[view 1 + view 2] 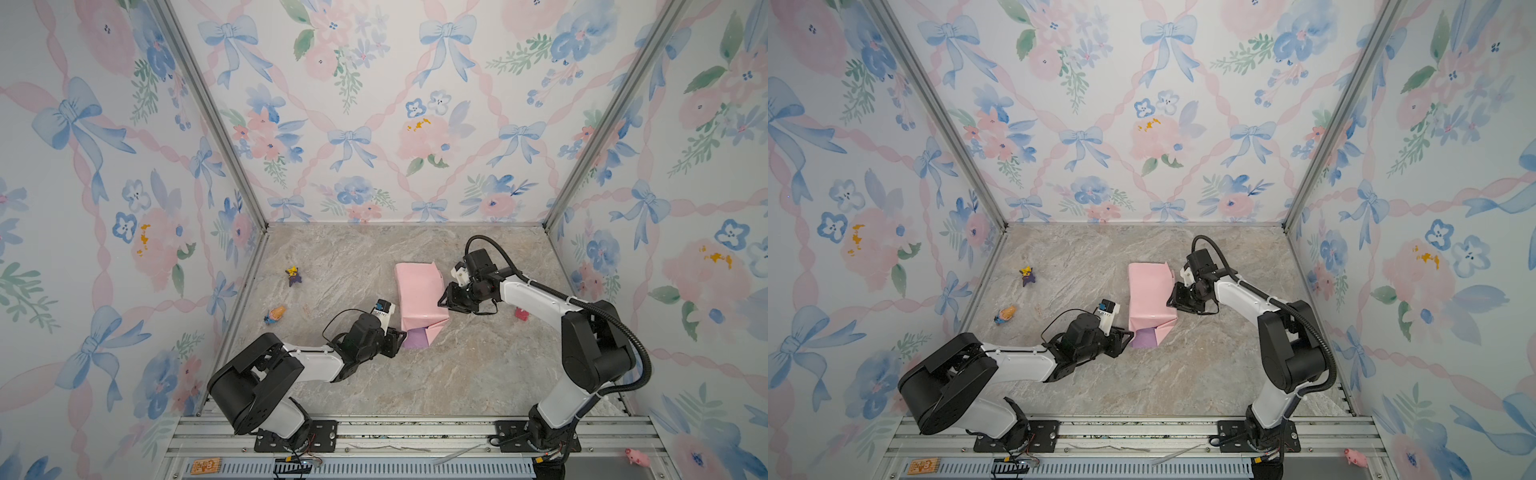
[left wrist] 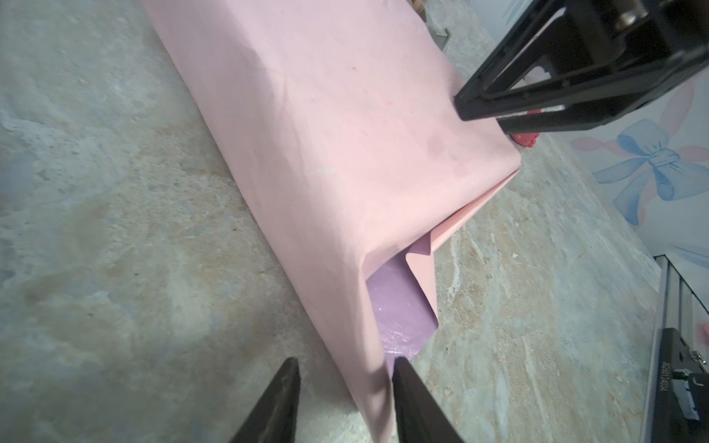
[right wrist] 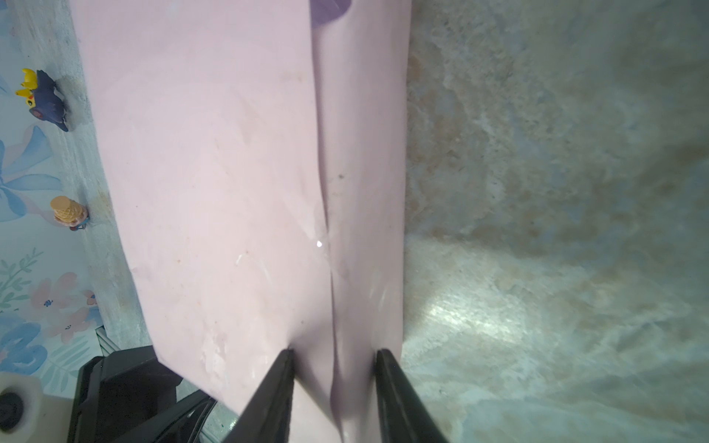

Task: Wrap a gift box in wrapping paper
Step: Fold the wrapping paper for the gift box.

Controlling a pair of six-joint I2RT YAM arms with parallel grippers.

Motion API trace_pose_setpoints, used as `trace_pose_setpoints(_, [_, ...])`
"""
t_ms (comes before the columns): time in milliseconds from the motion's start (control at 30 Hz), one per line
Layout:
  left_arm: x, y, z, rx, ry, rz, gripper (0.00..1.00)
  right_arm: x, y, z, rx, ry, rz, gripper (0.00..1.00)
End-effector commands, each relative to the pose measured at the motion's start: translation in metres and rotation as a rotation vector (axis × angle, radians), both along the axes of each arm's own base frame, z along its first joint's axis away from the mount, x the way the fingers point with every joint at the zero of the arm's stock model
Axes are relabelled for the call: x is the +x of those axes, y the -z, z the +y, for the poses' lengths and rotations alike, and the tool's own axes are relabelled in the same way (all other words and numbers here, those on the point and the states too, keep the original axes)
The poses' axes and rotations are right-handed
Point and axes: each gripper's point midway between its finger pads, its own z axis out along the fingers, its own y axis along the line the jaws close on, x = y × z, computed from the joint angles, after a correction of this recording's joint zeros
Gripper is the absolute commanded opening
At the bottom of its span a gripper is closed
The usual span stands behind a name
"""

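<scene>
The wrapping paper [image 1: 417, 291] [image 1: 1148, 291] lies folded into a long bundle on the marble table, pale pink side out. Its lilac inside [image 2: 399, 307] shows at the near open end. The gift box is hidden under the paper. My left gripper [image 1: 401, 334] [image 2: 345, 379] sits at the bundle's near left corner. Its jaws are apart, and the hanging paper edge runs between them against one finger only. My right gripper [image 1: 442, 299] [image 3: 333, 351] is at the bundle's right side, both fingers pressed into a raised fold of paper [image 3: 230, 153].
A purple-and-yellow toy [image 1: 294, 275] and an orange toy [image 1: 275, 314] lie left of the bundle, and a small red thing [image 1: 521, 313] lies right of it, under my right arm. A pink pig [image 1: 638, 457] sits by the front rail [image 1: 415, 428]. Papered walls close in three sides.
</scene>
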Motion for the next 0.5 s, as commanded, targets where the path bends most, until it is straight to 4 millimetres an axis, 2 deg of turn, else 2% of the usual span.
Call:
trace_pose_setpoints(0, [0.009,-0.005,-0.007,-0.024,-0.033,-0.015,0.39,-0.009,0.016,-0.006,-0.066,-0.014,0.030,0.38])
trace_pose_setpoints(200, [0.014,0.002,-0.005,-0.001,-0.084,-0.011,0.31,-0.010,0.017,-0.005,-0.064,-0.015,0.030,0.37])
trace_pose_setpoints(467, [0.020,0.004,-0.010,0.016,-0.113,-0.022,0.32,-0.012,0.018,-0.003,-0.059,-0.016,0.028,0.37])
